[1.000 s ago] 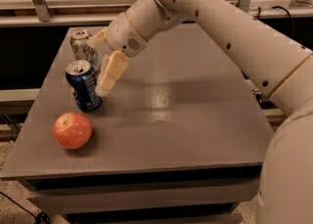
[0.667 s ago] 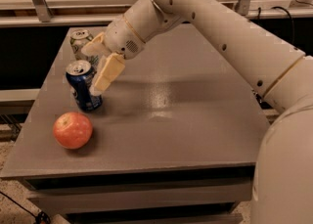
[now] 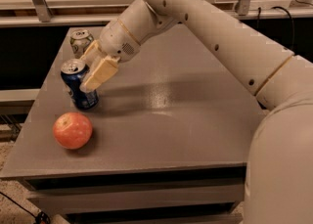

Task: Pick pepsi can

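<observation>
The pepsi can [image 3: 77, 87], dark blue with a silver top, stands upright at the left of the grey table [image 3: 186, 120]. My gripper [image 3: 84, 74] reaches in from the right and is open at the can's upper right side. Its near cream finger [image 3: 99, 74] lies across the front right of the can, and the other finger sits behind the can's top. The can rests on the table.
A red apple [image 3: 72, 130] lies in front of the can near the table's front left corner. A pale white-green can [image 3: 80, 41] stands behind the pepsi can at the back left. My arm [image 3: 220, 37] spans the right side of the table.
My gripper has moved left and slightly down, closing the gap to the pepsi can; its near finger now overlaps the can's side. The can has shifted slightly left; the apple and pale can have not moved.
</observation>
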`<action>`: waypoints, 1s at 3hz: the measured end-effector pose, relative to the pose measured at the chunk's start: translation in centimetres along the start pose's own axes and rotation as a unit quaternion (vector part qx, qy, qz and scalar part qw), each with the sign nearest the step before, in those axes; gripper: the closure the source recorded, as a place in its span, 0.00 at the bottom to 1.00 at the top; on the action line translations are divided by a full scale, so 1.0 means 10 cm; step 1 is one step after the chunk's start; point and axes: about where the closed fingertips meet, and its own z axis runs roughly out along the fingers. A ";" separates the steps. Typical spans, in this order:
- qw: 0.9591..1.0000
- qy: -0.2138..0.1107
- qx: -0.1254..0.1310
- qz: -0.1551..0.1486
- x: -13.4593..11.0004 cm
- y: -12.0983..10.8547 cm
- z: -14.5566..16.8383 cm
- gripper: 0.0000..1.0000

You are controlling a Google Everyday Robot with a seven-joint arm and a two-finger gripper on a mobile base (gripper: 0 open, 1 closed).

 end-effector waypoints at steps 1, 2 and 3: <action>1.000 -0.008 -0.012 -0.002 0.01 0.08 0.06 0.38; 1.000 -0.016 -0.019 -0.005 0.02 0.11 0.09 0.35; 1.000 -0.019 -0.022 -0.006 0.03 0.11 0.11 0.33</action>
